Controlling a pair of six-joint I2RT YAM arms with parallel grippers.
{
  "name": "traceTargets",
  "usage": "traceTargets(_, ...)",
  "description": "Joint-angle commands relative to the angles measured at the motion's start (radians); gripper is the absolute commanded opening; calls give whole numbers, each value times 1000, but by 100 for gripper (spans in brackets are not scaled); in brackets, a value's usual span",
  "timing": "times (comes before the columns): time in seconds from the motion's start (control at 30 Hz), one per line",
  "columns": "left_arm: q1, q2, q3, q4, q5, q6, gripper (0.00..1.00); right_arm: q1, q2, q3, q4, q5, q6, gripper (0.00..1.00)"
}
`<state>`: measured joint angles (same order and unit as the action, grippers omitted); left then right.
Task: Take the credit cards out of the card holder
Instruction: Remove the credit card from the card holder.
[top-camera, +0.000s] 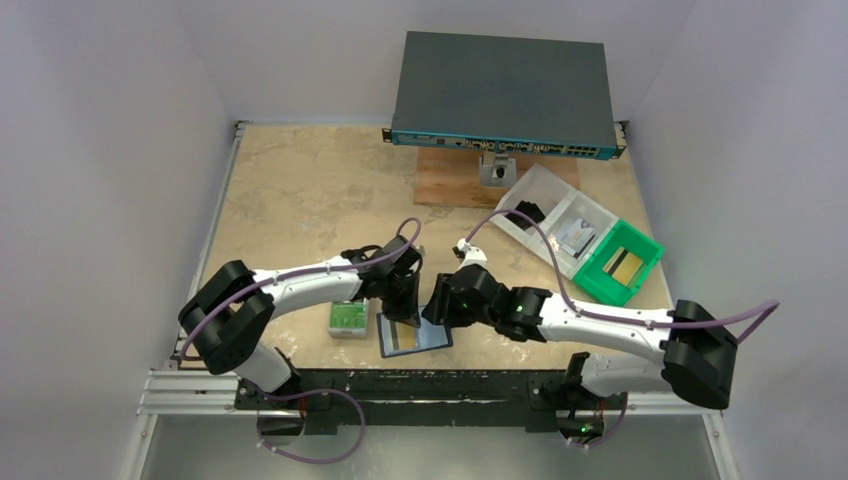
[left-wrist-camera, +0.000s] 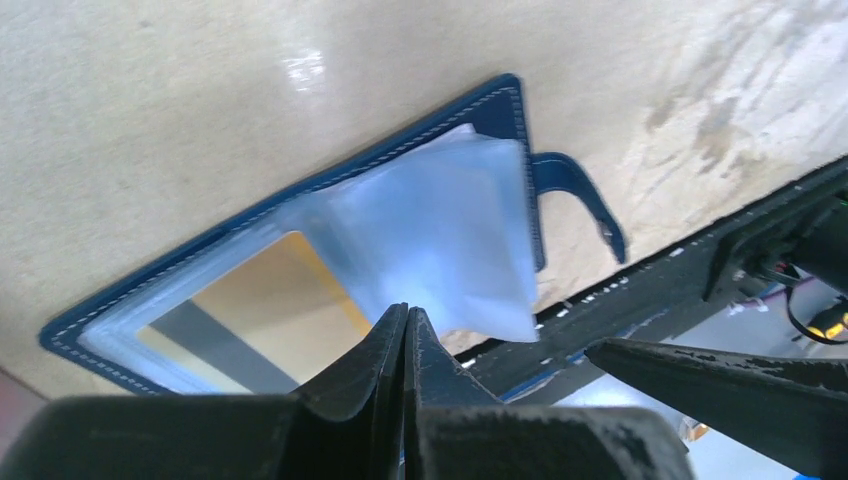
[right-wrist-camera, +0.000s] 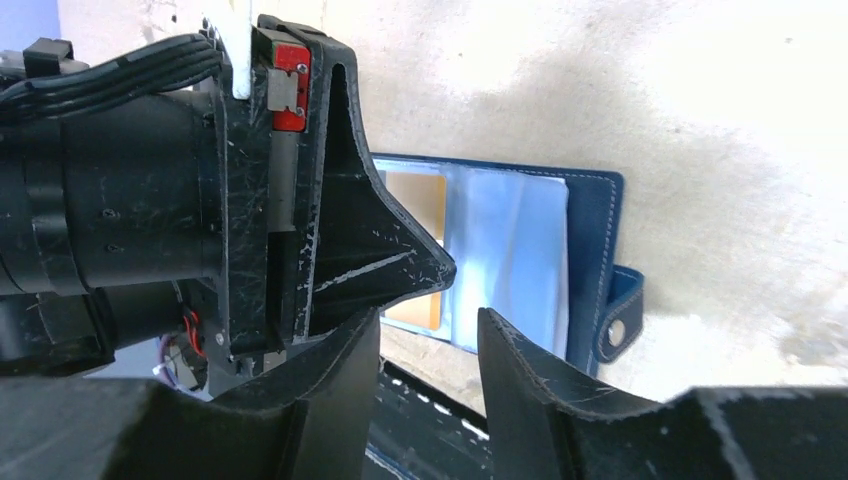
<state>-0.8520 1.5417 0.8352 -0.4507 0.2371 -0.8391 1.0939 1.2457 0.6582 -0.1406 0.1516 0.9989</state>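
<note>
Left gripper (left-wrist-camera: 405, 318) shows us its jaws pressed flat together. Its tips sit at the near corner of a pale-blue translucent sleeve (left-wrist-camera: 450, 230) that rises off the card holder (right-wrist-camera: 590, 230). We cannot tell whether the sleeve is nipped between them. Right gripper (right-wrist-camera: 430, 325) stands with a narrow gap between its fingers and holds nothing. It is just beside the left one, over the holder's far side.

The holder lies open on the table (top-camera: 300, 190), close against the near edge, and we see the black rail (left-wrist-camera: 620, 290) just past its stitched border. Its snap tab (right-wrist-camera: 620, 322) sticks out from one short side. One credit card (left-wrist-camera: 265, 295), tan-gold with a dark stripe, sits inside the holder's pocket beside the lifted sleeve.

Both grippers crowd over the holder, with little room between them. A grey case with a green label (top-camera: 348, 317) sits just left of the holder, near the left gripper. Beyond the arms, bare tabletop runs to a wooden board (top-camera: 450, 185) under a network switch (top-camera: 505, 95) at the far edge.

On the right, a clear compartment box (top-camera: 545, 190) lies on the diagonal, with a dark thing in one compartment and a grey thing in another. Touching it, a green tray (top-camera: 600, 288) holds a flat tan-gold piece (top-camera: 627, 265), too small for us to name.
</note>
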Motion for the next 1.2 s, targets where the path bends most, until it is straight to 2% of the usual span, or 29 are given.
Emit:
traceTargets(0.0, -23, 5, 75, 45, 48, -13, 2, -1, -83, 25, -122, 99, 5, 42)
traceTargets(0.13, -35, 67, 96, 90, 78, -26, 2, -2, -134, 4, -151, 134, 19, 46)
traceTargets(0.37, -37, 118, 124, 100, 92, -30, 2, 0, -155, -7, -147, 121, -5, 47)
traceTargets(0.53, -16, 5, 99, 14, 1, -13, 4, 2, -110, -8, -73, 56, -22, 45)
traceTargets(0.83, 76, -249, -85, -120, -88, 20, 6, 11, 58, 53, 76, -89, -72, 44)
traceTargets(1.03, 82, -280, -168, -103, -97, 11, 0, 9, 197, 50, 200, -197, -49, 41)
traceTargets(1.17, 82, -260, -186, -82, -104, 8, 0, 8, 244, 51, 245, -227, -45, 41)
